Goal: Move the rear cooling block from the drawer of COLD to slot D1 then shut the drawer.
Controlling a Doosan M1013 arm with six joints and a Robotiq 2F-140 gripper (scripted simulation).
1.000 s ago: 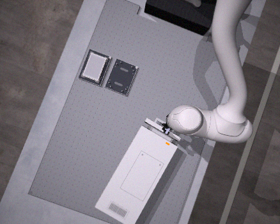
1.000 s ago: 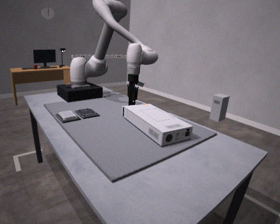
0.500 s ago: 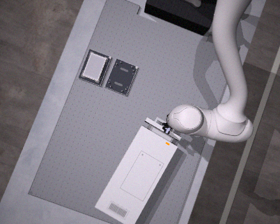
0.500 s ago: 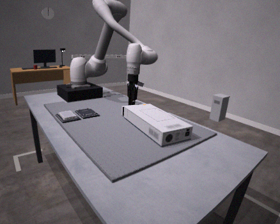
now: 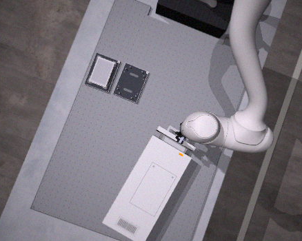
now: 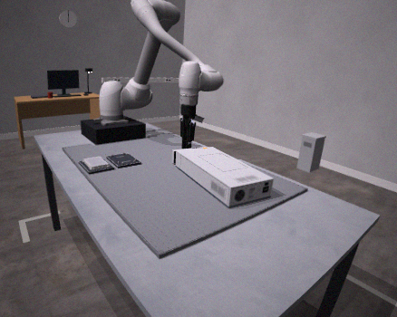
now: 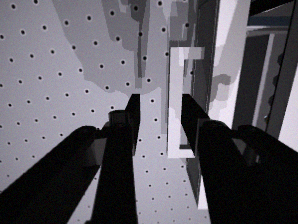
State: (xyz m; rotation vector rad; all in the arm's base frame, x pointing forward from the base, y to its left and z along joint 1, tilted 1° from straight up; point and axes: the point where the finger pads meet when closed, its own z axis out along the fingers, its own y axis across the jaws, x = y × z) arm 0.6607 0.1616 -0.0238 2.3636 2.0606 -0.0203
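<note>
The cooler COLD (image 5: pixel 147 189) (image 6: pixel 223 169) is a long white case; its orange lamp (image 5: pixel 180 154) (image 6: pixel 205 148) is lit. Its drawer front (image 5: pixel 164 131) stands a short way out. In the wrist view a dark strip of drawer interior shows behind the front; neither cooling block can be made out. My gripper (image 5: pixel 180 139) (image 6: pixel 187 146) (image 7: pixel 160 107) points down at the drawer handle (image 7: pixel 175 90), partly open. One finger is inside the handle loop, the other outside, with a gap between that outer finger and the bar. Slot D1 (image 5: pixel 131 83) (image 6: pixel 123 160) is dark and empty, with small locators.
Slot D2 (image 5: pixel 88 83), beyond D1, holds a pale rectangular piece (image 5: pixel 102 71) (image 6: pixel 96 162). The perforated deck (image 5: pixel 76 144) (image 6: pixel 155 217) lies under the cooler and slots. The robot's black base block (image 5: pixel 194 17) (image 6: pixel 114 131) stands at the table's far end.
</note>
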